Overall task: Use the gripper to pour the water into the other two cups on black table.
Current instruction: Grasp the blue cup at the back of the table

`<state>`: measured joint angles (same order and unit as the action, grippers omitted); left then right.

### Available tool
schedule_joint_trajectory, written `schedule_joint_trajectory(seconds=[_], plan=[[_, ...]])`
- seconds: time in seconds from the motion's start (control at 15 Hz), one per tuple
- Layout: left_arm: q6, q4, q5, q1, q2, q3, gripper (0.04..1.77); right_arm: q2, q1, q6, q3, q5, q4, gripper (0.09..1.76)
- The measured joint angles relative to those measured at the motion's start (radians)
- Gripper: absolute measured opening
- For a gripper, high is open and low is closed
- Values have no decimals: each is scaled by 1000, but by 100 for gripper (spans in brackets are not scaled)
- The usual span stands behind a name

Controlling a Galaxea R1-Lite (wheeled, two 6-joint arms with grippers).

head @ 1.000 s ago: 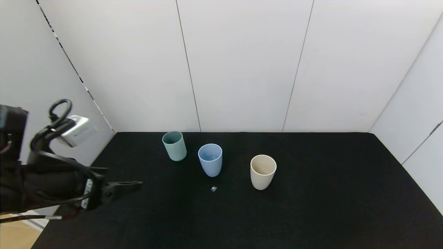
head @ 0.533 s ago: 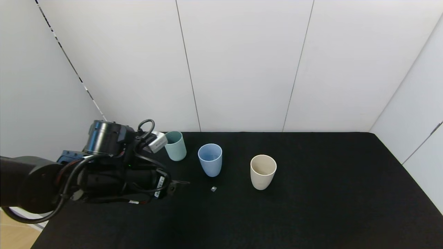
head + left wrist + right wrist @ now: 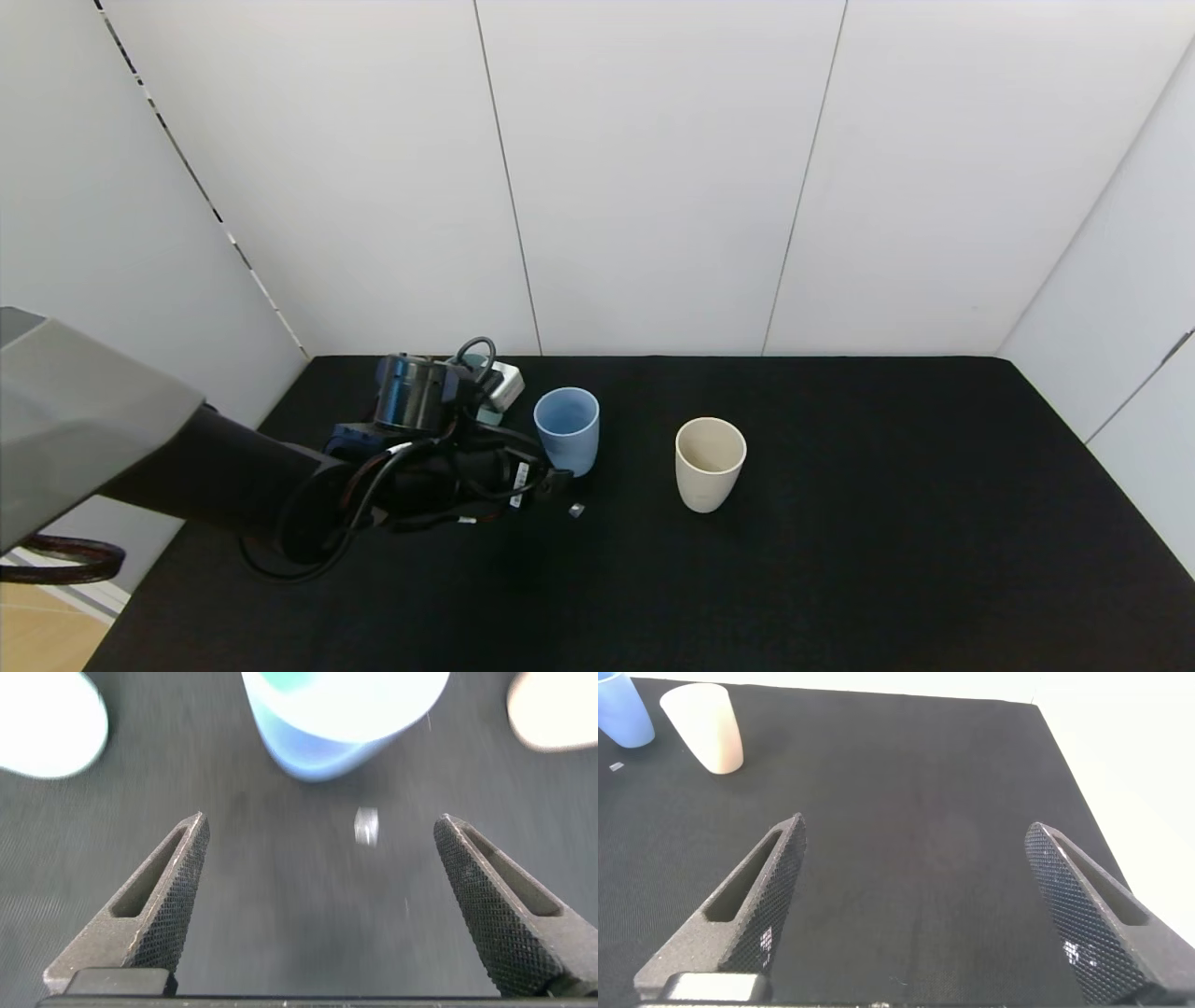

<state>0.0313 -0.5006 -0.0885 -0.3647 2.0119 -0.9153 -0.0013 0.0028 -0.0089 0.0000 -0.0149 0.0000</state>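
Observation:
My left gripper is open and empty, low over the black table, its tips just short of the foot of the light blue cup. In the left wrist view the gripper faces that blue cup head on. The sage green cup is mostly hidden behind my left wrist in the head view. The cream-beige cup stands to the right of the blue one and also shows in the left wrist view. I cannot make out any water. My right gripper is open and empty over the table's right part.
A small clear scrap lies on the table in front of the blue cup, also in the left wrist view. White wall panels close the back and sides. The right wrist view shows the blue cup and beige cup far off.
My left arm has swung in from the left edge toward the blue cup, now covering the green cup in the head view. The cups have not moved.

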Motion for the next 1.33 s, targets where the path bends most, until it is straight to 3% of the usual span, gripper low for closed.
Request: schedule_joint_trajectory(seconds=[0.47, 1.33], plan=[[-27, -194, 5, -15, 143, -46, 172, 0, 0, 0, 0, 0, 0, 171], [-21, -192, 9, -18, 214, -153, 172, 0, 0, 0, 0, 0, 0, 171]])
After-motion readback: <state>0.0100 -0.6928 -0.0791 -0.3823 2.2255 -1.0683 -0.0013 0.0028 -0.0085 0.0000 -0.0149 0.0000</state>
